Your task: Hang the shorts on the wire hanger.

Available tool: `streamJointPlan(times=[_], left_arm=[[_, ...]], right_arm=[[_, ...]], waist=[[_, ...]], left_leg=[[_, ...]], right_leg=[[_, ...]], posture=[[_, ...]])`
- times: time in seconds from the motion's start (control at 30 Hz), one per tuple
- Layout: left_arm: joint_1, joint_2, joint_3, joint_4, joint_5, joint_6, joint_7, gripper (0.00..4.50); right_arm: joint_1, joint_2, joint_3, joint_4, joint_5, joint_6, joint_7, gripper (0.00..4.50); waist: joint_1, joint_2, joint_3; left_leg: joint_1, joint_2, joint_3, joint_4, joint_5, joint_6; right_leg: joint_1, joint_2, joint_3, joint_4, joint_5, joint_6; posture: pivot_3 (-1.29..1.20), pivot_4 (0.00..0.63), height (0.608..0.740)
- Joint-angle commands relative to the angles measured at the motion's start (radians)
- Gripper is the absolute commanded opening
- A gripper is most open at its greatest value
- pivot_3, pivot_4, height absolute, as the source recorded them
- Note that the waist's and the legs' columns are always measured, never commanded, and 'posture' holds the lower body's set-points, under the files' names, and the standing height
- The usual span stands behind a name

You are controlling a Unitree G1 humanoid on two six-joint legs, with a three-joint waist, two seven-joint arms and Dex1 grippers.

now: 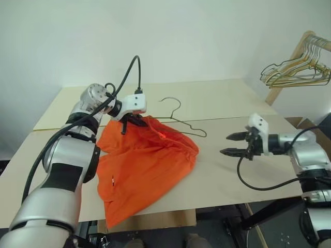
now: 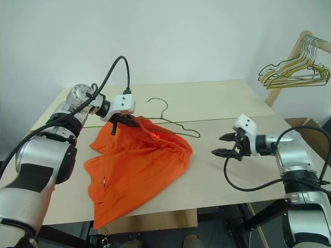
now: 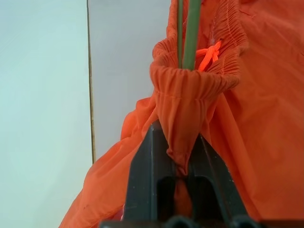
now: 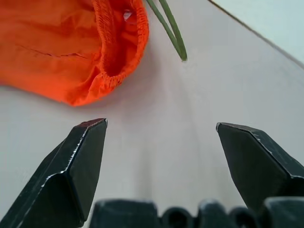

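We have the left gripper (image 1: 130,122) clenched on a pinch of the gathered waistband of the bright orange fabric shorts (image 1: 146,168), which sprawl loose over the table. The thin grey-green wire hanger (image 1: 182,123) runs into the waistband, its hook and one corner lying bare on the table beyond. Our right gripper (image 1: 234,144) hangs released, well apart from both. We judge the risk to be that lifting on the left alone drags the shorts off the unsecured wire, or tips the hanger out. The surface is a pale beige tabletop (image 1: 222,170) with a seam; behind it are a white wall and a wooden rack of yellowish wire hangers (image 1: 295,70).
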Motion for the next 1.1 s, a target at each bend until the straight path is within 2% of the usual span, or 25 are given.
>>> streamJointPlan(times=[0.03, 0.27, 0.4, 0.6, 0.7, 1.03, 1.07, 1.1], left_arm=[[-0.047, 0.015, 0.021, -0.024, -0.019, -0.024, -0.01, 0.0], [-0.048, 0.017, 0.023, -0.023, -0.012, -0.031, -0.006, 0.0], [-0.051, 0.013, 0.024, -0.023, -0.012, -0.033, 0.004, 0.0], [-0.051, 0.01, 0.027, -0.023, -0.015, -0.033, 0.007, 0.0], [-0.049, 0.009, 0.028, -0.023, -0.015, -0.034, 0.009, 0.0], [-0.038, 0.022, 0.04, -0.026, -0.025, -0.036, -0.006, 0.0], [-0.038, 0.023, 0.041, -0.026, -0.027, -0.037, -0.007, 0.0], [-0.04, 0.027, 0.05, -0.027, -0.037, -0.034, -0.016, 0.0]], right_arm=[[0.053, 0.081, -0.045, -0.085, 0.092, 0.167, -0.093, 4.28], [0.157, 0.266, -0.039, -0.209, 0.109, 0.193, -0.284, 4.28], [0.155, 0.348, -0.029, -0.216, 0.118, 0.199, -0.352, 4.28], [0.103, 0.411, -0.015, -0.132, 0.107, 0.203, -0.417, 4.28], [0.087, 0.417, -0.019, -0.092, 0.112, 0.2, -0.421, 3.72], [0.043, 0.452, -0.015, -0.008, 0.109, 0.165, -0.421, 0.4], [0.041, 0.452, -0.019, -0.004, 0.111, 0.17, -0.425, 0.1], [0.041, 0.444, -0.021, -0.003, 0.109, 0.167, -0.423, 0.04]], waist=[[-0.007, 0.0, 0.0], [-0.001, 0.0, 0.0], [0.0, 0.0, 0.0], [-0.001, 0.0, 0.0], [-0.001, 0.0, 0.0], [-0.002, 0.0, 0.0], [-0.002, 0.0, 0.0], [-0.002, 0.0, 0.0]], left_leg=[[0.0, 0.0, 0.0, 0.0, 0.0, 0.0], [0.0, 0.0, 0.0, 0.003, 0.0, 0.0], [-0.001, 0.0, -0.001, 0.003, 0.0, 0.0], [-0.001, -0.001, -0.001, 0.003, 0.0, 0.0], [-0.001, 0.0, -0.001, 0.003, 0.0, 0.0], [-0.001, 0.0, -0.001, 0.003, 0.0, 0.0], [-0.001, 0.0, -0.001, 0.003, 0.0, 0.0], [-0.001, -0.001, -0.001, 0.003, 0.0, 0.0]], right_leg=[[0.0, 0.0, 0.0, 0.001, 0.0, 0.0], [-0.003, 0.001, 0.001, 0.009, -0.001, 0.0], [-0.003, 0.001, 0.001, 0.008, -0.001, 0.0], [-0.003, 0.0, 0.001, 0.008, -0.001, 0.0], [-0.003, 0.001, 0.001, 0.008, -0.001, 0.0], [-0.003, 0.001, 0.001, 0.009, -0.001, 0.0], [-0.003, 0.001, 0.001, 0.008, -0.001, 0.0], [-0.003, 0.001, 0.001, 0.008, -0.001, 0.0]], posture=[[-0.03, 0.0, 0.74], [-0.02, 0.0, 0.74], [-0.03, 0.0, 0.74], [-0.03, 0.0, 0.74], [-0.02, 0.0, 0.74], [-0.01, 0.0, 0.74], [-0.01, 0.0, 0.74], [-0.01, 0.0, 0.74]])
